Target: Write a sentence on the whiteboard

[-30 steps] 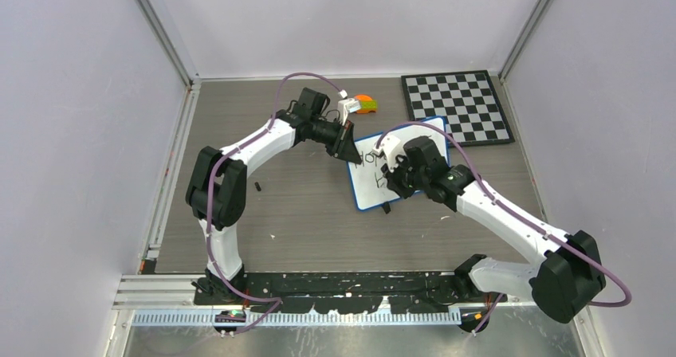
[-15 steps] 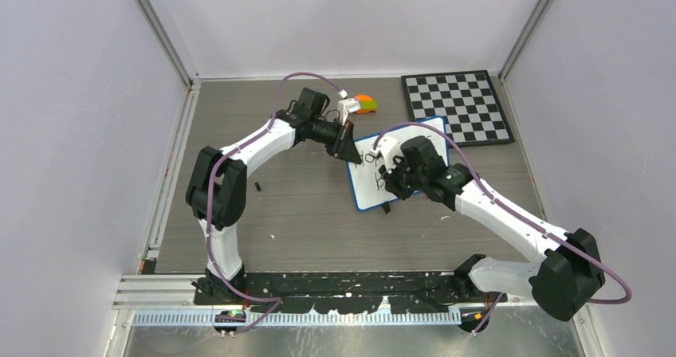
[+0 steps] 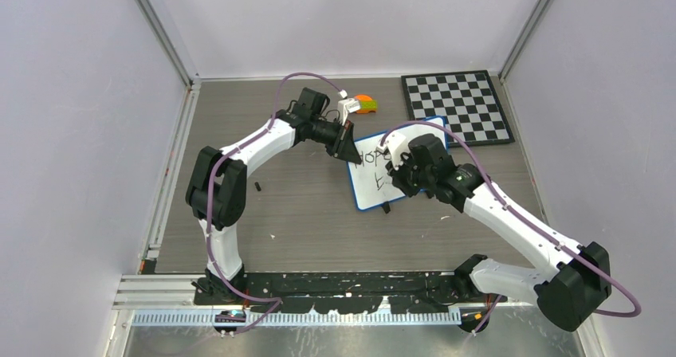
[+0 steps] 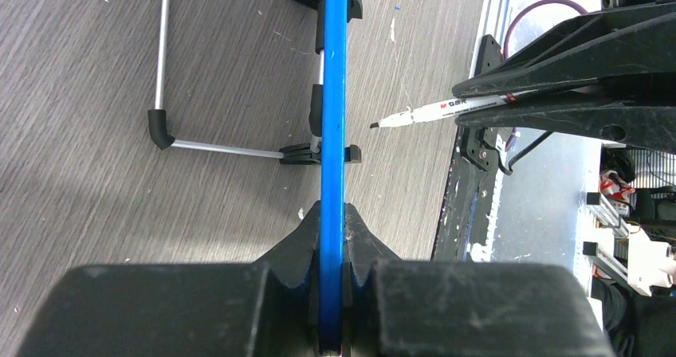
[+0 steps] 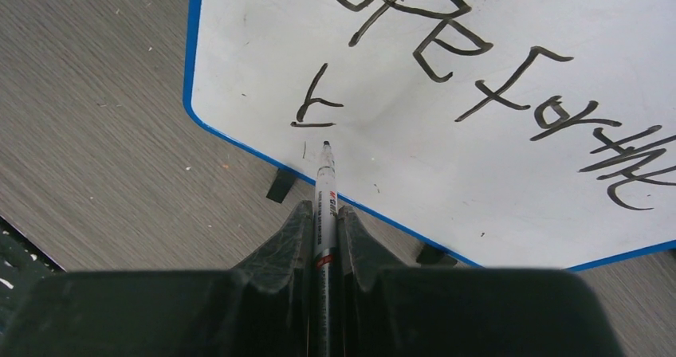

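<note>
2 pinches: left gripper (image 4: pixel 331 233) clamps the whiteboard (image 4: pixel 333 94) rim; right gripper (image 5: pixel 323 221) clamps a marker (image 5: pixel 324 186), tip just off the whiteboard.

Whiteboard (image 5: pixel 494 190): black hand-lettering on the white face. In the right wrist view the top line is cut off at its start and reads "OPE for the". The top view shows the first word only in part: "HOP".

Second line: a single character below the first word, made of a slanted stroke with a crossbar and a foot. It could be a "t" or a partial "E"; cannot tell which.

Marker (image 5: pixel 324 213): the barrel carries small print, a red "M" followed by dark letters, too small to read.
</note>
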You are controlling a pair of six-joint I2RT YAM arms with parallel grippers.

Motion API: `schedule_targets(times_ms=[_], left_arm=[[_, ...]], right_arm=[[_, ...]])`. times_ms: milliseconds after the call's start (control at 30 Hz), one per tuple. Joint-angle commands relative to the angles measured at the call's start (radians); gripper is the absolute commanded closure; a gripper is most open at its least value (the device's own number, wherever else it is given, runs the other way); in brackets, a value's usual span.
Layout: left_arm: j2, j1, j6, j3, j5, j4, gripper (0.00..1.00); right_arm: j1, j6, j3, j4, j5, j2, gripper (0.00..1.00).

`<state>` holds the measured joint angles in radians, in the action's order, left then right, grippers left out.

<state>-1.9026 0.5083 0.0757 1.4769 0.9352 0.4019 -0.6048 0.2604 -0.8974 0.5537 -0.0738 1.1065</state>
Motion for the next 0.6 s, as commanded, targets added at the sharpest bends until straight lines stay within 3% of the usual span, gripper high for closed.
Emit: schedule_targets(times_ms=[0, 567], left_arm=[[0.025, -0.010, 0.012, 0.014, -0.011, 0.018, 1.00], [0.019, -0.010, 0.025, 0.017, -0.002, 0.008, 1.00]], right_arm=[[0.006, 0.004, -0.012, -0.044, 0.030, 0.010, 1.00], [0.012, -0.004, -0.004, -0.134, 0.236, 0.042, 1.00]])
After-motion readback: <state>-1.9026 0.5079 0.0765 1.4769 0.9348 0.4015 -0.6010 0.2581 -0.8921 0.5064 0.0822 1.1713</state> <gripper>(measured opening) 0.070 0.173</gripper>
